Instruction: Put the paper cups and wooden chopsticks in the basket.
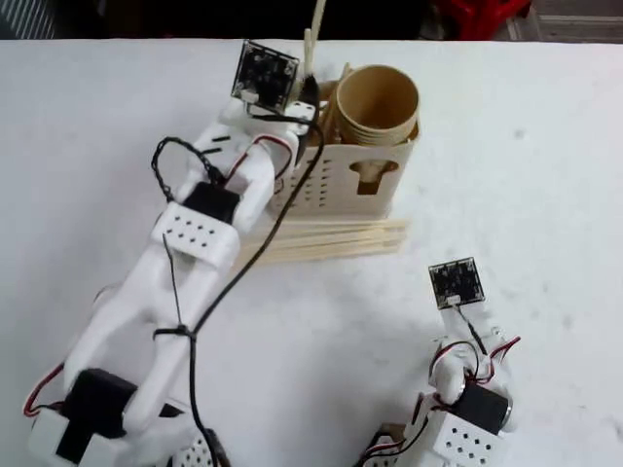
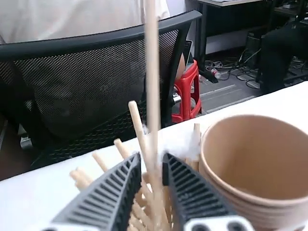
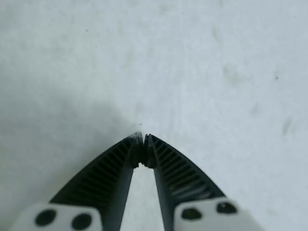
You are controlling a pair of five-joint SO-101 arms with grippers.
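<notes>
A white slotted basket (image 1: 341, 185) stands at the back of the table with stacked paper cups (image 1: 378, 102) in its right end. My left gripper (image 2: 150, 161) hovers over the basket's left end, shut on one wooden chopstick (image 2: 152, 72) that stands upright (image 1: 313, 39). Several other chopsticks (image 2: 137, 127) lean inside the basket beside the cups (image 2: 255, 163). A bundle of chopsticks (image 1: 336, 238) lies flat on the table just in front of the basket. My right gripper (image 3: 142, 139) is shut on nothing, pointing down at the bare table near the front right.
The left arm (image 1: 185, 253) stretches diagonally from the front left to the basket, its cable hanging over the loose chopsticks. The right arm (image 1: 467, 399) sits folded at the front right. A mesh chair (image 2: 86, 86) stands beyond the table's far edge.
</notes>
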